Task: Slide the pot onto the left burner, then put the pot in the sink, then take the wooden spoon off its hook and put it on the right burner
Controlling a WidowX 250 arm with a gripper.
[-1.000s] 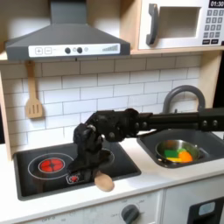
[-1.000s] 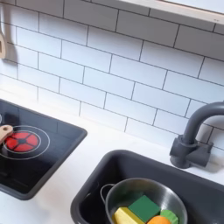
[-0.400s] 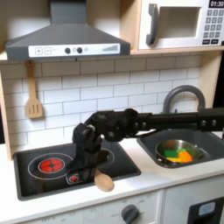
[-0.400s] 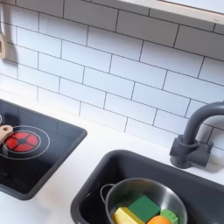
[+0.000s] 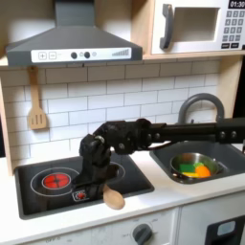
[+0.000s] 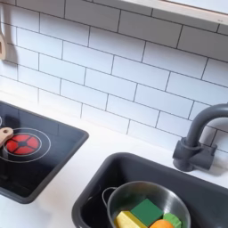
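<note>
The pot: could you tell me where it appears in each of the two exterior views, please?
First exterior view: the pot sits in the sink at the picture's right, with toy food inside.
Second exterior view: the pot is at bottom centre, in the sink.
Shared landmark: the arched faucet behind the sink.

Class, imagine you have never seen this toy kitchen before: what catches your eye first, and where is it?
The black arm reaches from the first exterior view's right, its claw low over the hob, a wooden spoon bowl at the hob's front edge. The shiny pot sits in the dark sink, holding colourful toy food.
</note>
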